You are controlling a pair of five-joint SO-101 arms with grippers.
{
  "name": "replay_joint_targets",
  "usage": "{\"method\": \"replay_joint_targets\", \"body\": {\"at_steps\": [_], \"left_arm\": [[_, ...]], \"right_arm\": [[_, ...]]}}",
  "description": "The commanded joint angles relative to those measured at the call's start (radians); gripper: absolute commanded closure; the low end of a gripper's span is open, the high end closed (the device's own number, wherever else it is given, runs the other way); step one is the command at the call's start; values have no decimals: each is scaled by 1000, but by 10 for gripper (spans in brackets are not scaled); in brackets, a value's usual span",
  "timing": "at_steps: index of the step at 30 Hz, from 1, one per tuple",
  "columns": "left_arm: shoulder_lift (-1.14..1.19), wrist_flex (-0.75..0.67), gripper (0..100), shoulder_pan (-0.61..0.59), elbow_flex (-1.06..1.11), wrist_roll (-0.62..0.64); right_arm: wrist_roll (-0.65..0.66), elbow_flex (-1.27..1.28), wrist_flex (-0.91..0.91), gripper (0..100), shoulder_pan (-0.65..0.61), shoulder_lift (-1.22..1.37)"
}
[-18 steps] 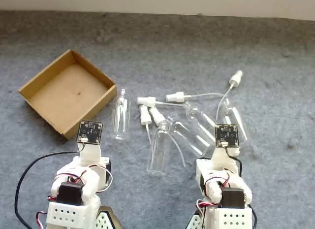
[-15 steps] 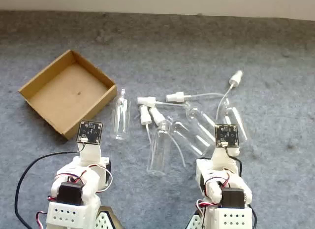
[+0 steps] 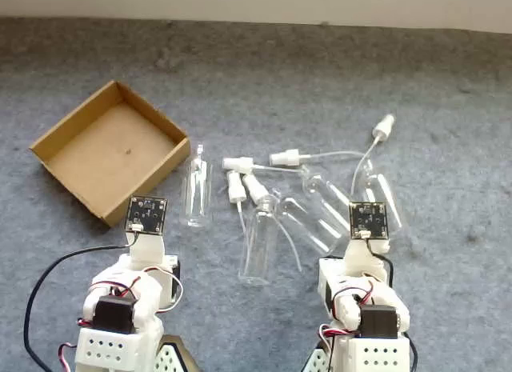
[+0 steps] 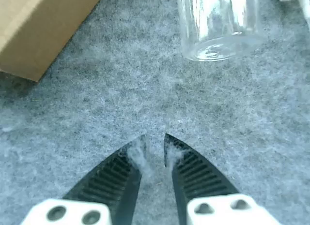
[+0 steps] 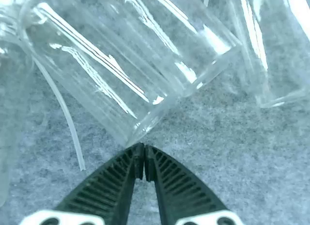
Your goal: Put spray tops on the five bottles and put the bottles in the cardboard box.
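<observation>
Left gripper (image 4: 155, 140): the tips stand a narrow gap apart and hold nothing; only grey carpet (image 4: 121, 89) lies between and under them.
Nearest bottle to left gripper: a clear bottle (image 4: 220, 24) lies on its side beyond the tips and a little to the right, its round base turned toward me, well apart from the fingers.
Cardboard box (image 3: 104, 160): it sits open at the far left of the table, its near corner just left of the left arm's line, with nothing inside.
Left arm (image 3: 128, 300): folded low at the near left edge, wrist pointing away from me toward the gap between box and bottle.
Right gripper (image 5: 144, 152): clenched tip to tip on nothing.
Bottles at right gripper: the base corner of one lying bottle (image 5: 97, 75) sits just beyond the closed tips, almost touching; a second (image 5: 169, 36) lies against its right side, and a third (image 5: 271, 51) lies apart, farther right.
Dip tube (image 5: 63, 123): a thin clear tube curves over the carpet just left of the right gripper.
Right arm (image 3: 364, 300): folded low at the near right, wrist aimed at the bottle cluster.
Spray tops: three white tops (image 3: 238, 174) lie loose between the bottles at centre, a fourth (image 3: 288, 157) just right of them, and a fifth (image 3: 384, 126) lies farthest right; I see none seated on a bottle.
</observation>
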Motion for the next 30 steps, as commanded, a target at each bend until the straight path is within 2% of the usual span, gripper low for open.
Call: {"method": "replay_joint_targets", "body": {"at_steps": [1, 26, 30], "left_arm": [[-13, 6, 994, 12, 22, 11], [-13, 2, 994, 2, 22, 8], [-13, 3, 994, -35, 22, 8]], "right_arm": [[9, 108, 5, 995, 8, -8], [9, 108, 5, 995, 8, -8], [9, 108, 5, 995, 8, -8]]}}
